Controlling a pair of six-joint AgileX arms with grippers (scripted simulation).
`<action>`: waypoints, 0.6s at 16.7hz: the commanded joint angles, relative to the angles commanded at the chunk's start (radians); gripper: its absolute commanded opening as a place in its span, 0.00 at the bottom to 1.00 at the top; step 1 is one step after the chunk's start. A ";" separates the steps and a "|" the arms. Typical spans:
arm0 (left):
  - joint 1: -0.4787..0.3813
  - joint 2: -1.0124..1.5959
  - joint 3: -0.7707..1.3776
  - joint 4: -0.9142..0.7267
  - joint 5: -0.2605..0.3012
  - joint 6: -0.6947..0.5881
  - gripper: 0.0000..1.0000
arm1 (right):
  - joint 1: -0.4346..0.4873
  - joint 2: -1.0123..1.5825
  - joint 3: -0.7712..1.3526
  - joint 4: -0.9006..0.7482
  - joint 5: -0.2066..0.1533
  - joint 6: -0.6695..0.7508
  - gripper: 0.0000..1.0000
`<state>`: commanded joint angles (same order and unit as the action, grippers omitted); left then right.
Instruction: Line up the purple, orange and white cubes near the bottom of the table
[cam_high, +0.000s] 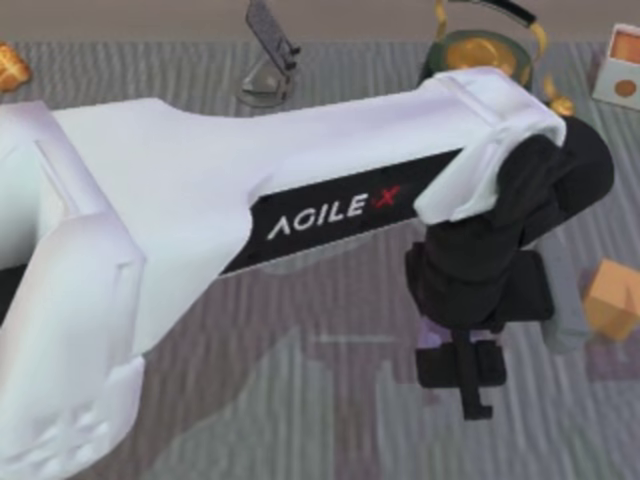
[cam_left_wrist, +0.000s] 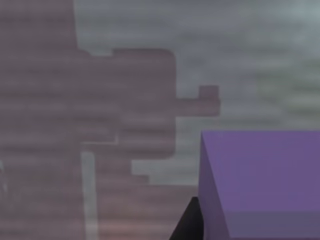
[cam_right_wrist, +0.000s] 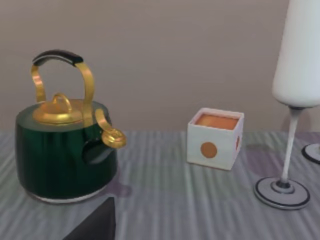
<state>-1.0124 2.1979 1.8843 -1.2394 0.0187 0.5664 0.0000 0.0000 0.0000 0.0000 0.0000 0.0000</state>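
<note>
My left arm reaches across the table (cam_high: 330, 400) to its right half, and my left gripper (cam_high: 455, 365) points down there. It is shut on the purple cube (cam_high: 430, 335), most of which is hidden under the wrist. In the left wrist view the purple cube (cam_left_wrist: 265, 180) fills the corner, with one dark finger (cam_left_wrist: 192, 222) against its side. The orange cube (cam_high: 612, 298) lies at the right edge, apart from the gripper. The white cube is hidden. My right gripper (cam_right_wrist: 142, 230) is out of the top view; it is open and holds nothing.
A green kettle (cam_high: 480, 50) with a gold handle and a white box with an orange face (cam_high: 622, 65) stand at the back right. A phone stand (cam_high: 270, 50) is at the back middle. A wine glass (cam_right_wrist: 290, 100) stands beside the box (cam_right_wrist: 216, 139).
</note>
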 joint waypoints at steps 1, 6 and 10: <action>0.003 0.004 0.003 -0.002 0.001 0.002 0.00 | 0.000 0.000 0.000 0.000 0.000 0.000 1.00; 0.006 0.033 -0.077 0.114 0.001 -0.006 0.00 | 0.000 0.000 0.000 0.000 0.000 0.000 1.00; -0.004 0.070 -0.160 0.231 0.001 -0.003 0.00 | 0.000 0.000 0.000 0.000 0.000 0.000 1.00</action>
<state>-1.0160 2.2677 1.7246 -1.0087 0.0195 0.5632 0.0000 0.0000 0.0000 0.0000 0.0000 0.0000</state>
